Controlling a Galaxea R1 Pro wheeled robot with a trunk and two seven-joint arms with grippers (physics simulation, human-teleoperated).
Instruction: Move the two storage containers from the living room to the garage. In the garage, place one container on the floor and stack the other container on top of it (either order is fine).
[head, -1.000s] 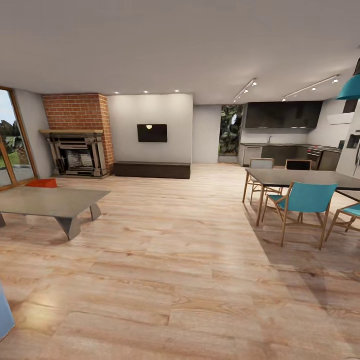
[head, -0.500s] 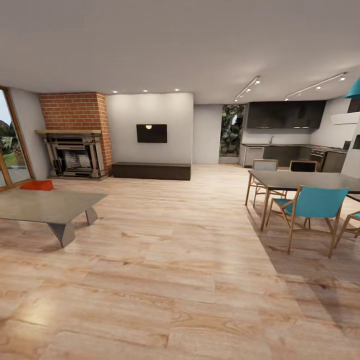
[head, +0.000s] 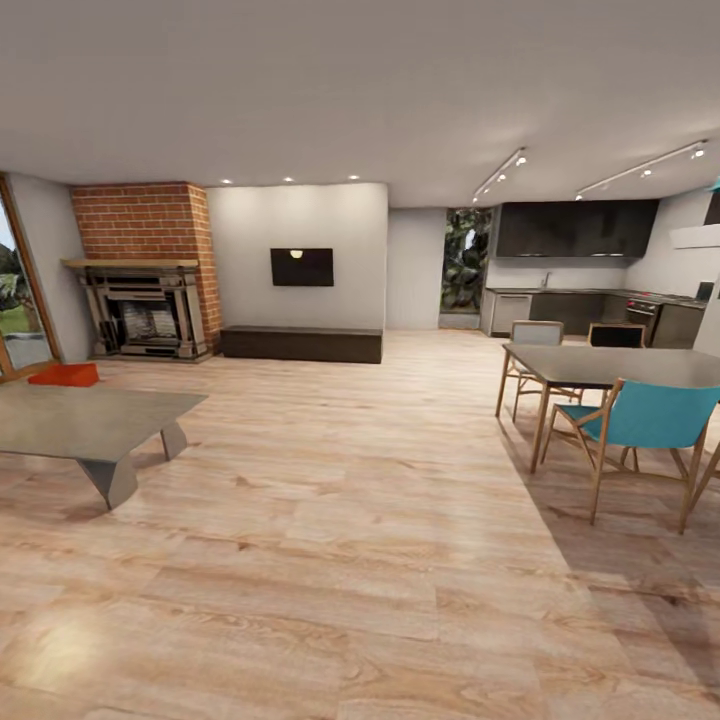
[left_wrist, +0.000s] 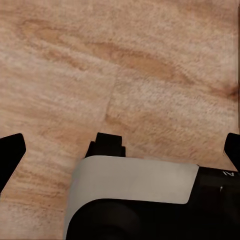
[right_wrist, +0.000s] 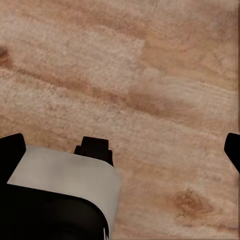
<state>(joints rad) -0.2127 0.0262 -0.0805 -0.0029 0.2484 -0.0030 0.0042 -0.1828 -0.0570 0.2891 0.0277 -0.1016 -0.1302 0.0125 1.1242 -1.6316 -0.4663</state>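
Note:
One red-orange storage container (head: 62, 375) sits on the light wood floor of the living room at the far left of the head view, beyond the low grey table (head: 85, 420) and in front of the brick fireplace (head: 145, 270). The other container and the garage are out of view. In the left wrist view my left gripper (left_wrist: 121, 152) is open over bare wood planks, with nothing between its fingertips. My right gripper (right_wrist: 122, 147) is open too, also over plank flooring and holding nothing.
A dining table (head: 610, 365) with teal chairs (head: 645, 425) stands at the right, with a dark kitchen (head: 575, 270) behind it. A low dark bench (head: 300, 343) runs under the wall TV. Wide wood floor (head: 350, 520) lies ahead.
The camera has moved forward: the table slid left, the chairs slid right, and the blue corner at the lower left has left the picture.

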